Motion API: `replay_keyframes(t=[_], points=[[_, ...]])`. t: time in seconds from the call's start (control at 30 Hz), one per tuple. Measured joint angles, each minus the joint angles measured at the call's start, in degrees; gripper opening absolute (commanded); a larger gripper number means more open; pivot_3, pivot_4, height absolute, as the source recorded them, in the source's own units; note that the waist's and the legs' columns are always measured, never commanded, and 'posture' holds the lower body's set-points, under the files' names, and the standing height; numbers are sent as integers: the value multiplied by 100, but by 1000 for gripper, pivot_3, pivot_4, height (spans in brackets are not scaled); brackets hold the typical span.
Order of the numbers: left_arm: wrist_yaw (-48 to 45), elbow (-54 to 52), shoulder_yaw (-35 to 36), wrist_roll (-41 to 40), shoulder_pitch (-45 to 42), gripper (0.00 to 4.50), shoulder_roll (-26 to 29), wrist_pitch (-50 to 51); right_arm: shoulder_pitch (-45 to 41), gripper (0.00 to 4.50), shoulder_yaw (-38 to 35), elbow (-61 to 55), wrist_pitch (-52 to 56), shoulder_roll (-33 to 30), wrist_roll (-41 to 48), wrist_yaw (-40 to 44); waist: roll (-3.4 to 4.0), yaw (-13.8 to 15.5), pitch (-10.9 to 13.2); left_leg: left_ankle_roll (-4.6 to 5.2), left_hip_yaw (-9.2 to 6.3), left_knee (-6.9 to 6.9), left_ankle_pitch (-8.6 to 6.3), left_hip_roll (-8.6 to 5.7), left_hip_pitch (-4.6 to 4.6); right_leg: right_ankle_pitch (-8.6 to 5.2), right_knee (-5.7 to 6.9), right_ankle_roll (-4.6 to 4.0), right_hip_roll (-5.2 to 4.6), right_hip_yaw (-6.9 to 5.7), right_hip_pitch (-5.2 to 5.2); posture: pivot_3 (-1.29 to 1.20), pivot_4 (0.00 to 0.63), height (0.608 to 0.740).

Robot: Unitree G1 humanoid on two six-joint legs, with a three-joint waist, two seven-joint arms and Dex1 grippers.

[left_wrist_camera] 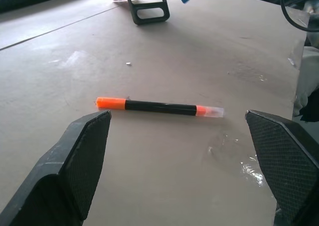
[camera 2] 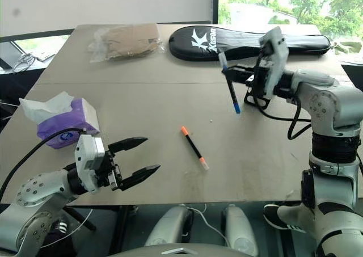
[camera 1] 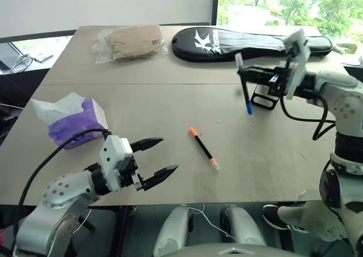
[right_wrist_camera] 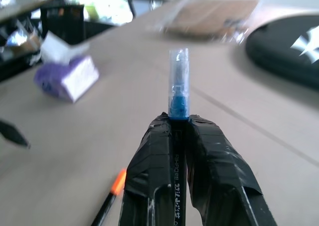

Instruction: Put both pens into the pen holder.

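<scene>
Two pens are in sight, and they are well apart. One, the blue pen (camera 1: 245, 87), is clamped between the closed fingers of the right pincer (camera 1: 245, 74), which holds it off the desk (camera 1: 170, 98) nearly upright, blue end down and clear end up; the right wrist view shows the taped fingers (right_wrist_camera: 214, 171) pressed tight on its black barrel. The other, the orange pen (camera 1: 203, 148), lies flat on the bare desk near the front edge, touching nothing, with one orange end and one clear end. One left pincer (camera 1: 160, 159) hovers low over the desk's front edge with its two black fingers spread wide and nothing between them; in the left wrist view the orange pen lies just beyond the fingertips (left_wrist_camera: 84, 151), across the gap. One pen holder (camera 1: 264, 96) stands on the desk just right of the hanging blue pen, largely hidden by the right arm, so only its black wire frame shows. Three other things sit on the desk: one purple tissue pack (camera 1: 74, 121) at the left, one plastic-wrapped brown packet (camera 1: 131, 42) and one long black racket bag (camera 1: 227, 43) at the far side.
</scene>
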Motion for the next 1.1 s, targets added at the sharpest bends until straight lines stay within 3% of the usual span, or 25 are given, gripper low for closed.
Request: replay_keyframes(t=[0.03, 0.07, 0.13, 0.3, 0.43, 0.63, 1.1], points=[[2, 4, -5, 0, -10, 4500, 0, 1, 0, 22, -11, 10, -29, 14, -11, -11, 0, -13, -1, 0, 2, 0, 0, 0, 3, 0, 0, 0, 0, 2, 1, 0, 150, 740], [66, 97, -122, -1, -303, 4500, -35, 42, -59, 22, -108, 364, -1016, 381, -297, -354, 2, -49, -2, -1, 13, 1, 1, 0, 8, 1, 10, 2, 5, 8, 0, 0, 150, 740], [108, 103, -165, -5, -515, 4500, -52, 69, -173, 22, -53, 892, -1985, 566, -728, -722, 2, -70, -1, -18, 23, 2, 11, 0, 15, 2, 23, 3, 8, 7, -3, 0, 150, 740], [208, 201, -269, 6, -615, 4500, -121, 86, -198, 22, 184, 2105, -4677, 611, -1916, -1268, 3, -66, -1, -24, 31, 1, 15, 3, 17, 2, 25, 4, 12, 8, -5, 0, 150, 740], [236, 208, -272, 8, -666, 4500, -122, 85, -191, 22, 352, 2780, -5735, 645, -2235, -1260, 3, -70, -1, -24, 35, 1, 15, 4, 22, 2, 28, 3, 13, 13, -3, 0, 150, 740], [287, 207, -275, 19, -662, 4500, -153, 83, -187, 22, 496, 3292, -6422, 646, -2362, -1140, 4, -69, 0, -24, 34, 1, 15, 5, 22, 1, 29, 3, 14, 16, -3, 0, 150, 740], [322, 223, -278, 71, -676, 4500, -162, 48, 552, 22, 683, 2710, -6738, 623, -2479, -1033, 4, -56, 0, -23, 42, 2, 15, 5, 31, 1, 39, 3, 15, 38, -2, 0, 150, 740]])
